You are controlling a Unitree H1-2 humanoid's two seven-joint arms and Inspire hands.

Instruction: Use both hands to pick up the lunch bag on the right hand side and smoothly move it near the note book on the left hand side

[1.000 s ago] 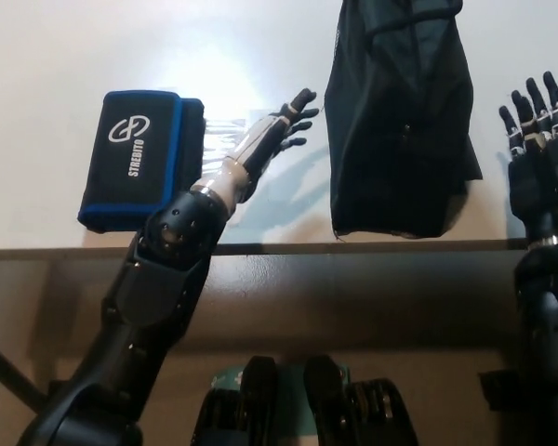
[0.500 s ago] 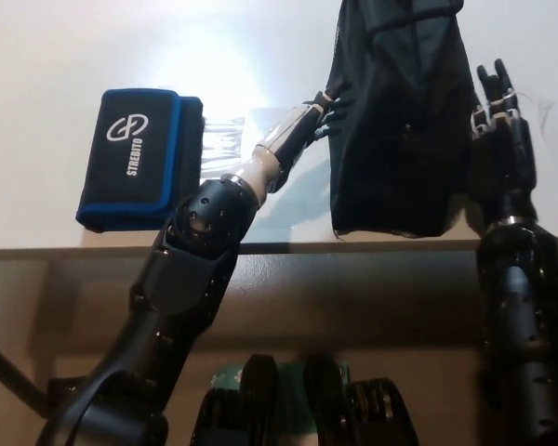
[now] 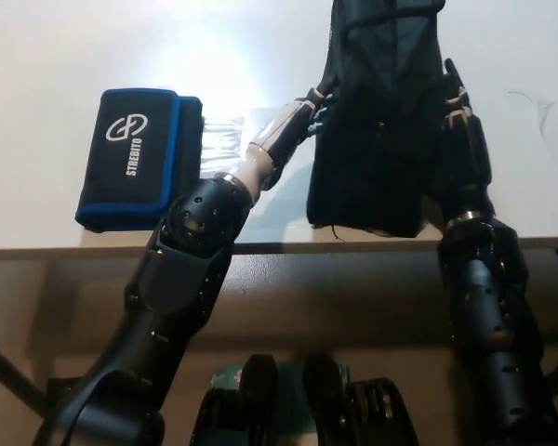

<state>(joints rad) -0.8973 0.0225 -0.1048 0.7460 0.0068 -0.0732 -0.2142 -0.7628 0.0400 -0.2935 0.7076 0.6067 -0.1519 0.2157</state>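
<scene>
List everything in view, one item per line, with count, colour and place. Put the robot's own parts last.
lunch bag: one, black, upper right of the table, pressed between both hands
case: one, black with blue edging and white "STREBITO" lettering, left on the table
clear plastic item: one, transparent, just right of the case, under glare; what it is cannot be told
table: one, white top with a dark front edge across the middle of the picture
left hand: one, against the lunch bag's left side
right hand: one, black, against the lunch bag's right side
</scene>
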